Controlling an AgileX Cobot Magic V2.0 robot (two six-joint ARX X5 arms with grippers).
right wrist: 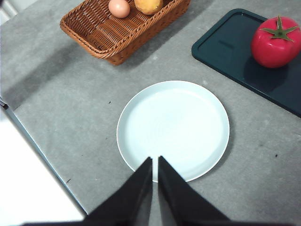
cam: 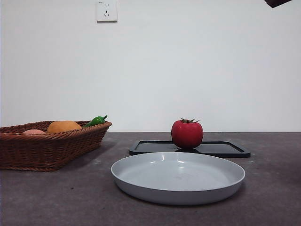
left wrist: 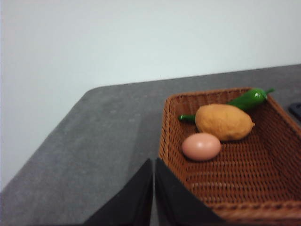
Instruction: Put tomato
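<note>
Grey table: tomato sits on the black tray behind the plate. Right gripper hovers short of the plate, left gripper by the basket, both clenched empty.

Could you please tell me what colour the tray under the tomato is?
The tray is dark green-black, clearest in the right wrist view; the tomato rests on it.

Wall: I see a plain white wall behind the table, bare but for one fitting.
Socket: a white wall socket sits high on the wall, left of centre in my front view.
Table: a dark grey, speckled tabletop runs back to meet the wall; my left wrist view shows one rounded corner.
Light: even and soft, with faint shadows on the tabletop.
</note>
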